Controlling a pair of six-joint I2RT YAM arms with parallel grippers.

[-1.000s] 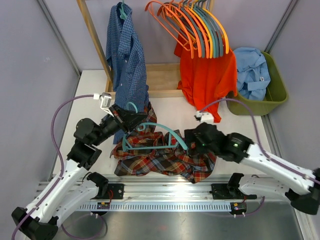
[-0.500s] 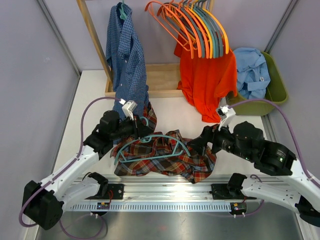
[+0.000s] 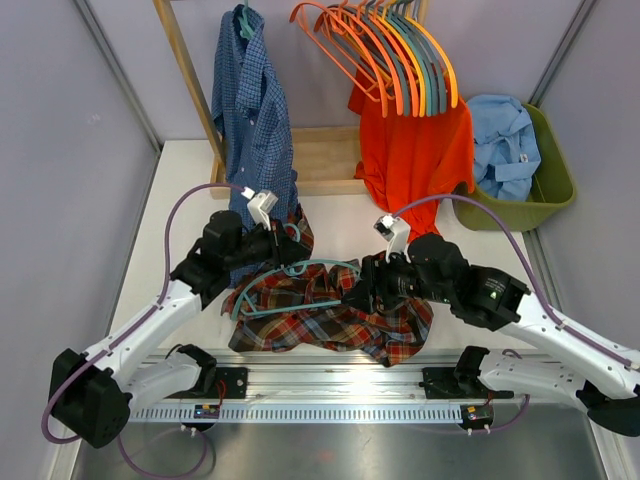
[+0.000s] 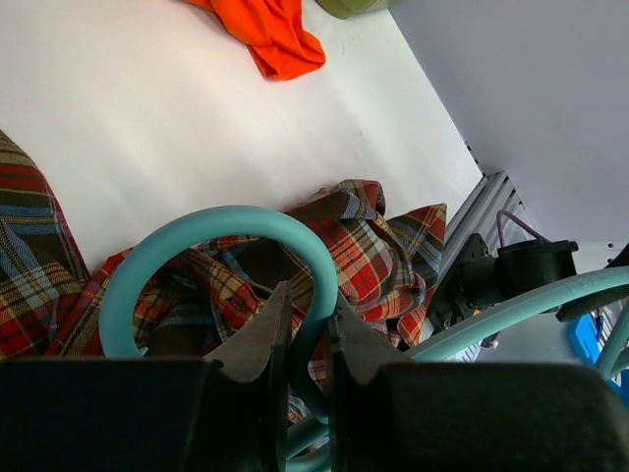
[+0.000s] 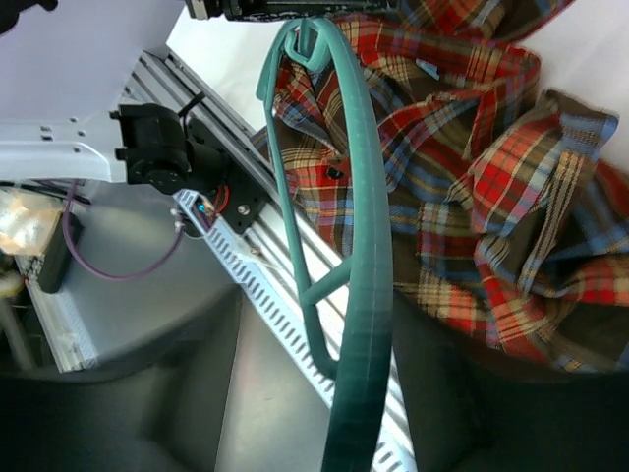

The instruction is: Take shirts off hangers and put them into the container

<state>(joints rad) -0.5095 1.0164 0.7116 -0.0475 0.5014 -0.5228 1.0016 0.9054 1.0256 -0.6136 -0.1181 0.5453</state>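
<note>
A red-brown-green plaid shirt (image 3: 330,322) lies crumpled on the table with a teal hanger (image 3: 300,272) over it. My left gripper (image 3: 287,250) is shut on the hanger's hook (image 4: 226,221), which runs between its fingers (image 4: 257,339). My right gripper (image 3: 357,295) is open at the hanger's right end, and the hanger's arm (image 5: 366,324) passes between its jaws. A dark blue check shirt (image 3: 255,110) and an orange-red shirt (image 3: 410,160) hang at the back. A light blue shirt (image 3: 505,145) lies in the olive-green container (image 3: 560,185).
A bunch of orange, teal and yellow hangers (image 3: 400,55) hangs above the orange-red shirt. A wooden rack post (image 3: 188,85) and its flat base frame (image 3: 325,160) stand at the back. The metal rail (image 3: 330,385) runs along the near edge.
My right gripper moved left onto the hanger's right end and its jaws have narrowed. The left gripper kept the hook and shifted a little right, so the hanger sits differently over the plaid shirt.
</note>
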